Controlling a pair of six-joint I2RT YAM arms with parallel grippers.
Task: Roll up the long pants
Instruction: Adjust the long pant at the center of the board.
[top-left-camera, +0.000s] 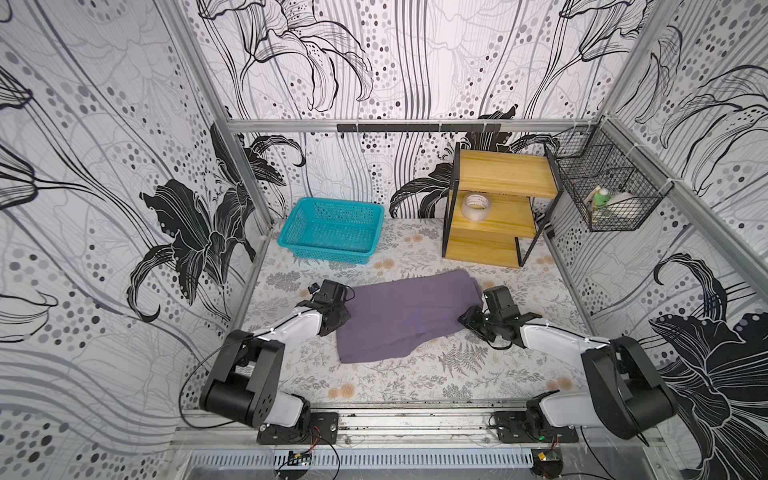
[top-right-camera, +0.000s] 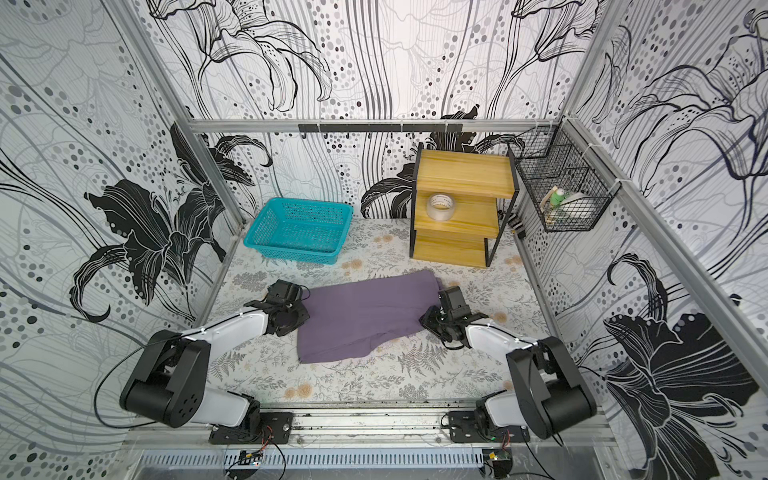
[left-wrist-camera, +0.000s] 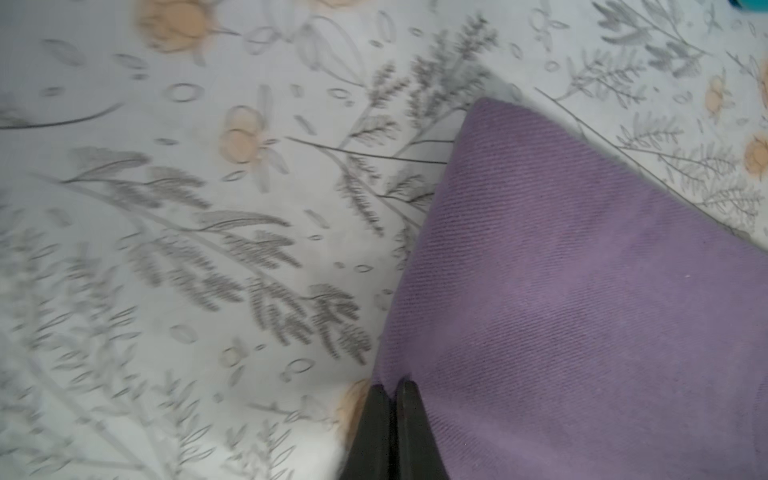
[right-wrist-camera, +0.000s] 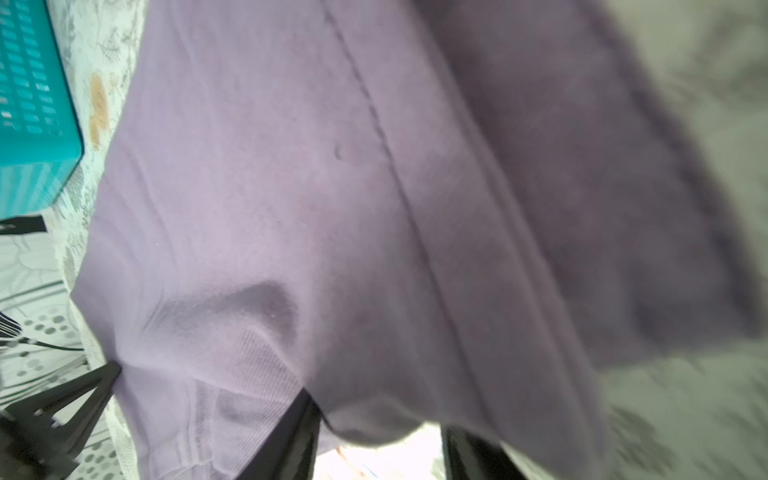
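Our left pincer (left-wrist-camera: 392, 386) is closed tight, nipping one side edge of the long pants (top-left-camera: 409, 316). It is a thin hem grip, we judge, so that edge can be lifted and turned over. Our right pincer (right-wrist-camera: 378, 415) stands part open at the opposite edge, cloth draped across it but not clamped as far as we can see. The pants lie folded flat in the middle of the bench (top-left-camera: 374, 382) between both arms, apart from the teal basket (top-left-camera: 324, 253) — nothing rolled yet.
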